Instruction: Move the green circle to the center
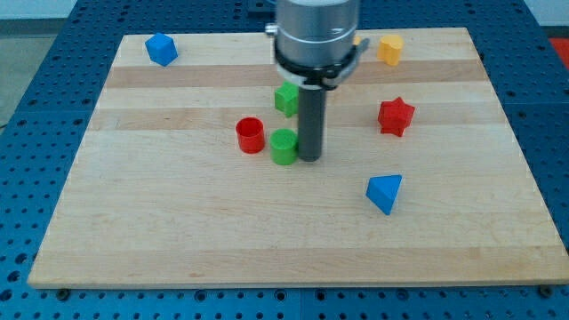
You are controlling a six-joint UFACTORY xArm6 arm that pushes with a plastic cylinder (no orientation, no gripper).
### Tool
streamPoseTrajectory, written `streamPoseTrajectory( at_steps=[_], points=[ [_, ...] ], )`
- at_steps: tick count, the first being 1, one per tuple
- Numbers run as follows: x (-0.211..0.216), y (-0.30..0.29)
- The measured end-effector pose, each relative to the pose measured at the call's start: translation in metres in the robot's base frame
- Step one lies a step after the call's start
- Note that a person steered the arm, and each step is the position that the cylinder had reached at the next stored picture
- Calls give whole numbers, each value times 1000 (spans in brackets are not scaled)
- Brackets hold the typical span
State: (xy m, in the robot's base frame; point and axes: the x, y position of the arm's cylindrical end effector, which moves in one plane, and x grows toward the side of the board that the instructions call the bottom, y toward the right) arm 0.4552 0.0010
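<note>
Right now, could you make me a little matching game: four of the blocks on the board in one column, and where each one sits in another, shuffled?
Blocks:
1. green circle
2. blue cube
3. red star
4. blue triangle

Places:
A. top-left corner of the view
B. lowest block in the view, right of centre
C. right up against my tip, on its left
D. right of my rod, mid-height, on the view's right

Pairs: 1-C, 2-A, 3-D, 4-B
</note>
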Motion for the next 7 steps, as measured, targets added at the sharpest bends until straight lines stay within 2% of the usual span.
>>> streamPoseTrajectory(
  at_steps=[1, 4, 5, 6, 7],
  points=[
    [-9, -49],
    [23, -129],
    [11, -163],
    [-15, -141],
    [-18, -104]
  ],
)
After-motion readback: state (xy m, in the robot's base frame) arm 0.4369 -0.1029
